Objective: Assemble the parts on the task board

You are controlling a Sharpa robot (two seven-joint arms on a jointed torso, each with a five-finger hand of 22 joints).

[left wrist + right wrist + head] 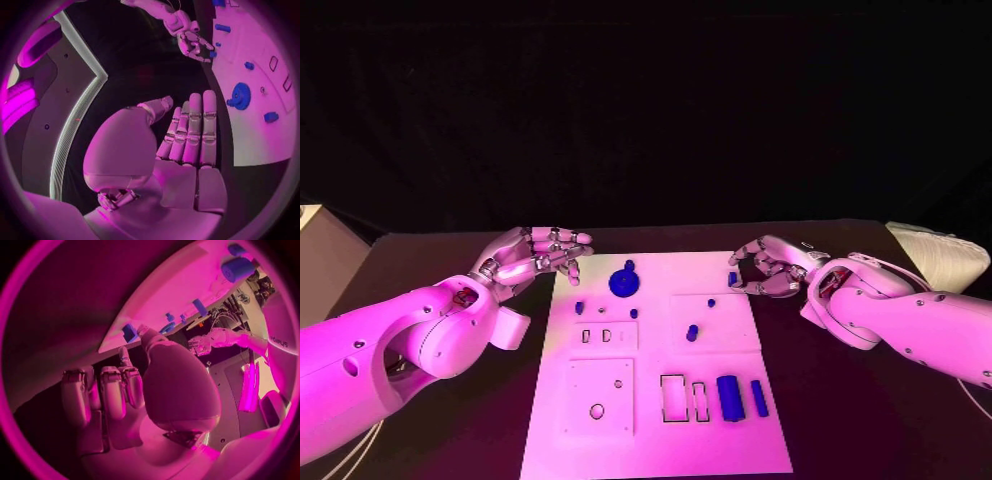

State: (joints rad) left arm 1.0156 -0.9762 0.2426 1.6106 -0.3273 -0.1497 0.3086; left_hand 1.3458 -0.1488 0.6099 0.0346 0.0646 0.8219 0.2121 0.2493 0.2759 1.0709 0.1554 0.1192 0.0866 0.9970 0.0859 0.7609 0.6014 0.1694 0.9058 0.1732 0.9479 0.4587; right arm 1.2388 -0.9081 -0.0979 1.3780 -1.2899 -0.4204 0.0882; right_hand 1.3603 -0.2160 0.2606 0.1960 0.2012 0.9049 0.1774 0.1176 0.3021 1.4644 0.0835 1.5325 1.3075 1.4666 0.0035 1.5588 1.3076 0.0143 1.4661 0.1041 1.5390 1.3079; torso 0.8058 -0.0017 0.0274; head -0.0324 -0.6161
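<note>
The white task board (661, 430) lies in the middle of the table. On it are a blue gear (626, 282), small blue pegs (692, 333), a blue cylinder (730, 391) and a blue bar (759, 397). My left hand (531, 255) hovers at the board's far left corner; its fingers (194, 130) lie straight, thumb apart, holding nothing. My right hand (769, 268) is at the board's far right edge with its fingers curled. Its thumb (147, 337) and a fingertip stand open around a small blue part (733, 279) there. They do not pinch the small blue part (130, 333).
Rectangular slots (674, 396) and a raised square plate with a hole (597, 395) mark the board's near half. A pale box (318, 260) stands at the table's left edge and a white bundle (942, 255) at the right. Bare black table (473, 420) flanks the board.
</note>
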